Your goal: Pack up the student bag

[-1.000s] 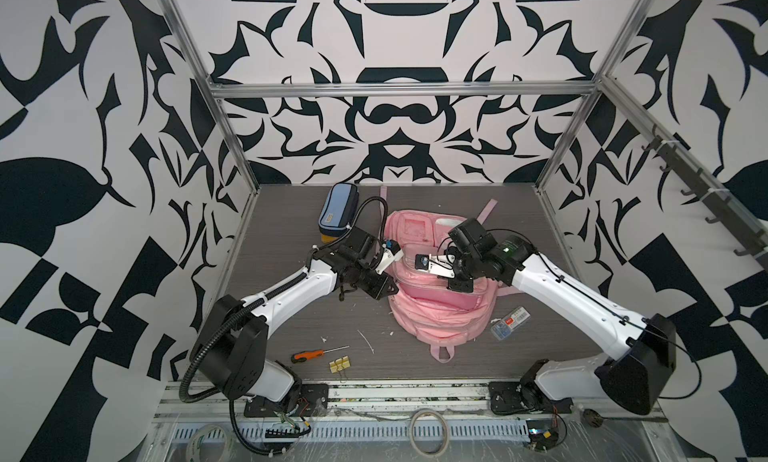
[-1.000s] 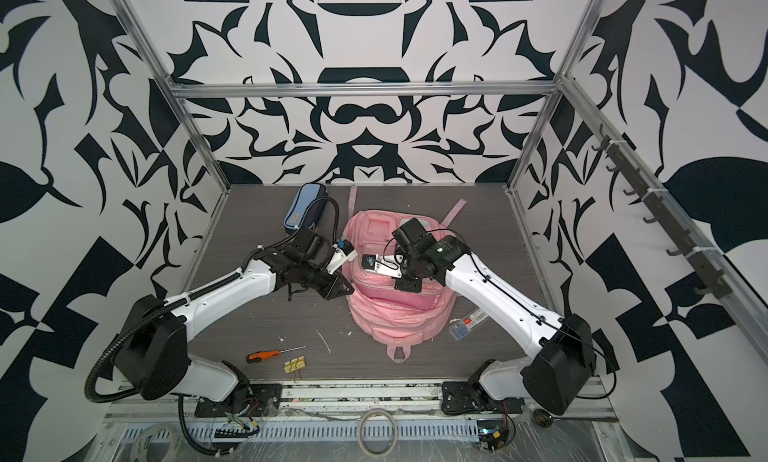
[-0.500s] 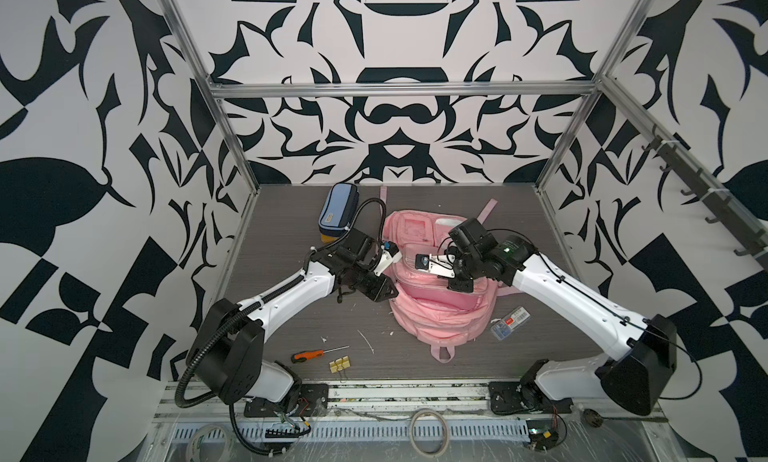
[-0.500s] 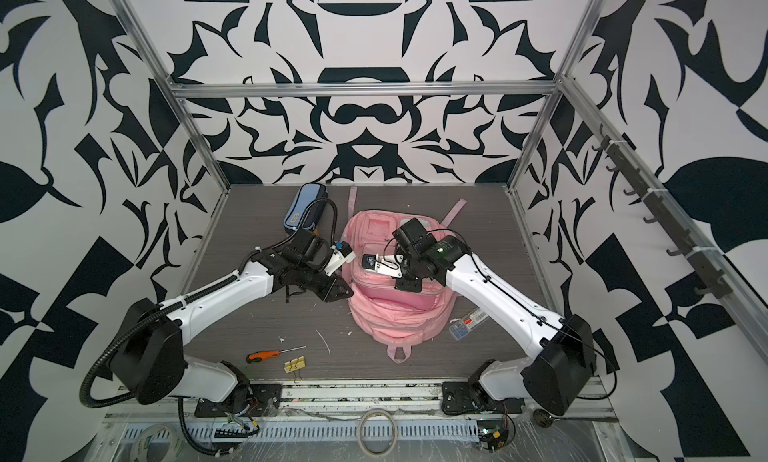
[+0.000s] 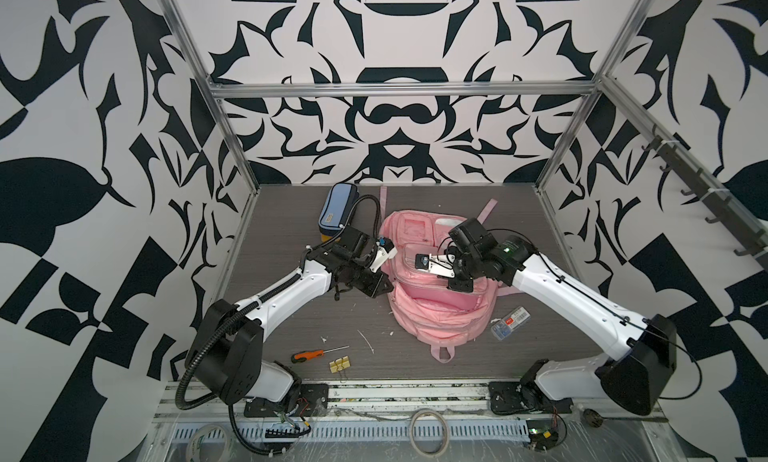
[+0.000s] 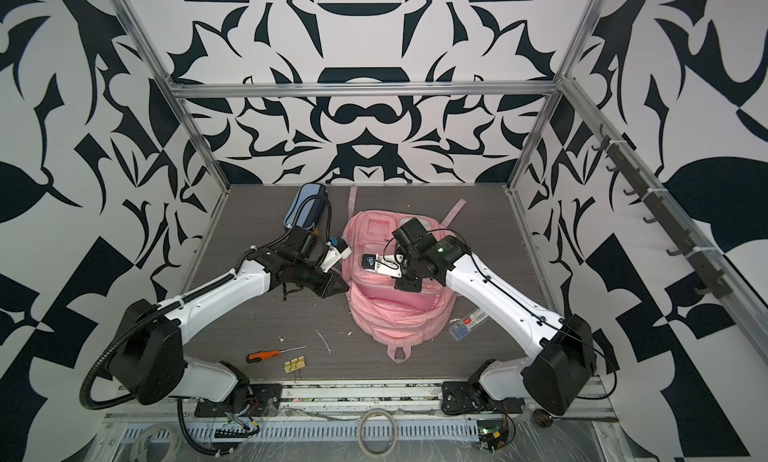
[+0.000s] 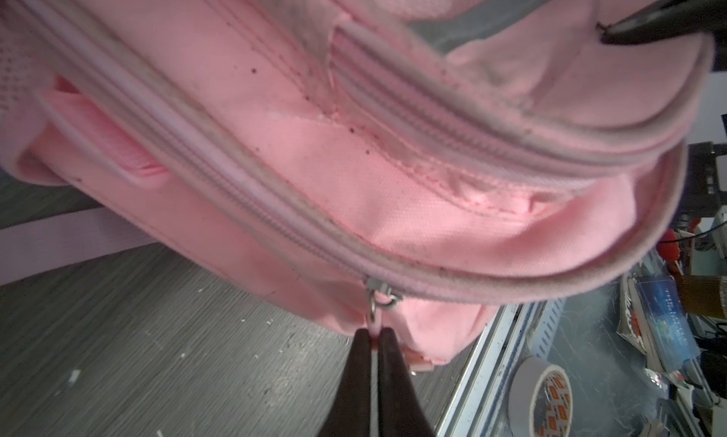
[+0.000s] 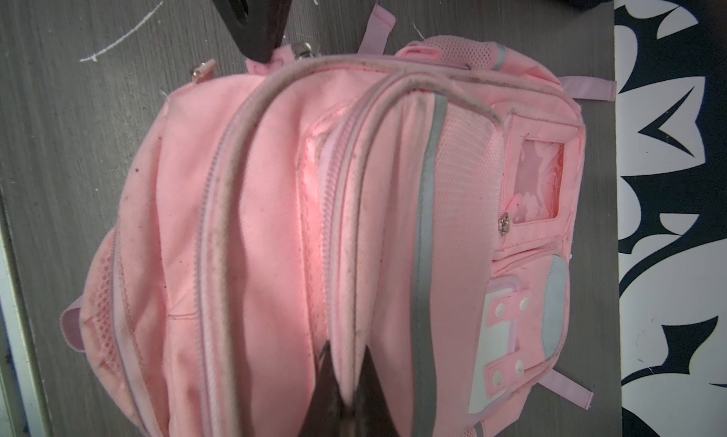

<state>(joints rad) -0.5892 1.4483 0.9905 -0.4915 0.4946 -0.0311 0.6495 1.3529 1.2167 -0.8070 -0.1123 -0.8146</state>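
The student bag (image 5: pixel 440 318) (image 6: pixel 395 318) is a pink backpack lying flat mid-table, straps toward the back wall. My left gripper (image 7: pixel 375 330) is at its left side, shut on the pink pull tab that hangs from the metal zip slider (image 7: pixel 379 297) of the long zip. In both top views this gripper (image 5: pixel 386 287) (image 6: pixel 338 289) touches the bag's left edge. My right gripper (image 8: pixel 346 354) is shut on a piped rim of the bag's opened flap (image 8: pixel 393 203), holding that fold raised. It shows above the bag's middle (image 5: pixel 459 283) (image 6: pixel 409 283).
A blue pencil case (image 5: pixel 334 208) lies at the back left. An orange screwdriver (image 5: pixel 309 355) and yellow clips (image 5: pixel 340 364) lie near the front edge. At the bag's right is a small clear box (image 5: pixel 509 322). A tape roll (image 5: pixel 428 431) sits beyond the front rail.
The left jaws have closed onto the zip pull, and the left wrist has shifted slightly at the bag's side. The right arm holds the flap as before.
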